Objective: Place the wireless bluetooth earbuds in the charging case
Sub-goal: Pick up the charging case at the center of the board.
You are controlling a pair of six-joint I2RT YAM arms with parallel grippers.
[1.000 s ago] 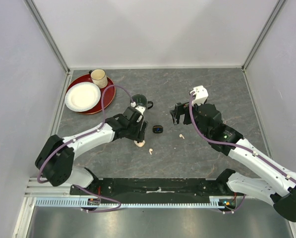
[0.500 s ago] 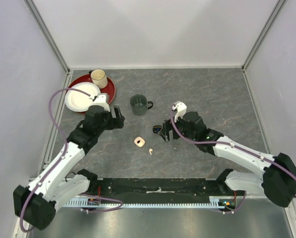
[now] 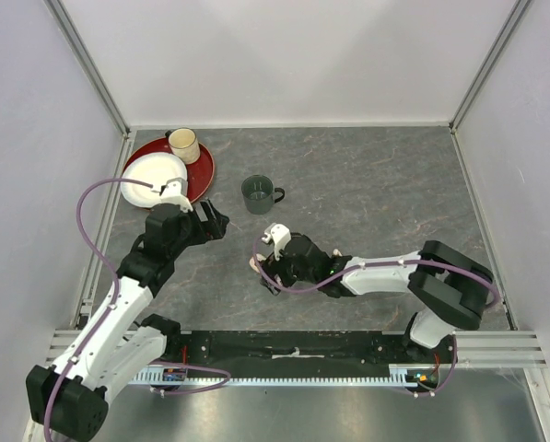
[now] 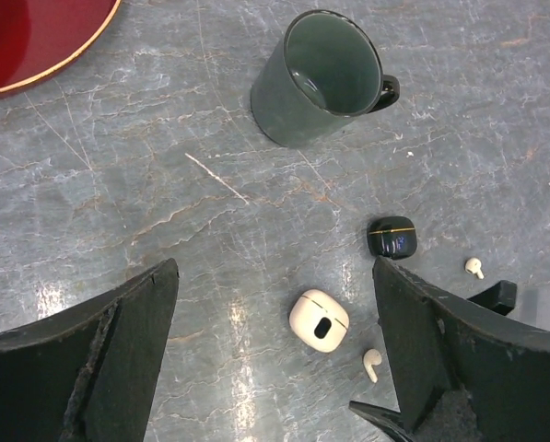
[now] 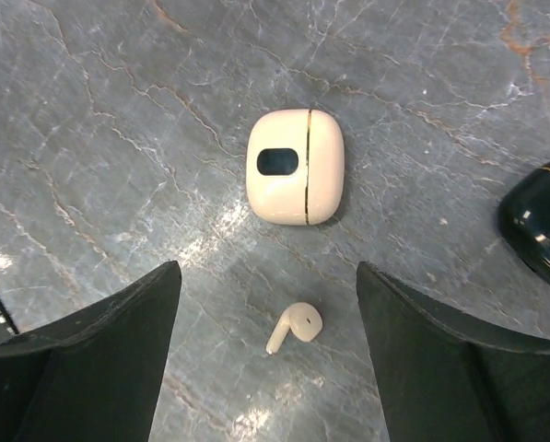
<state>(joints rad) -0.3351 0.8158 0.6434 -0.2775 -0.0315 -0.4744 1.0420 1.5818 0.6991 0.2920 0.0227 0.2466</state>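
A cream earbud (image 5: 293, 328) lies on the grey table (image 5: 118, 138), just near-right of the cream charging case (image 5: 296, 167) and between the wide-open, empty fingers of the right gripper (image 5: 267, 276). A second earbud (image 4: 474, 267) and a black charging case (image 4: 392, 237) lie farther right. The left gripper (image 4: 275, 267) hovers wide open and empty, left of the green mug (image 4: 325, 78).

A cream charging case (image 5: 296, 167) lies closed on the grey marbled surface (image 5: 99, 129). It shows a dark oval window and a thin gold seam. Just below the case, apart from it, one cream earbud (image 5: 294, 327) lies on its side. To the right of the case, a black case (image 5: 537, 226) with a small blue light is cut by the edge. The right tool (image 5: 267, 304) stands below the case with its two dark fingers (image 5: 90, 359) spread wide, the earbud between them untouched.
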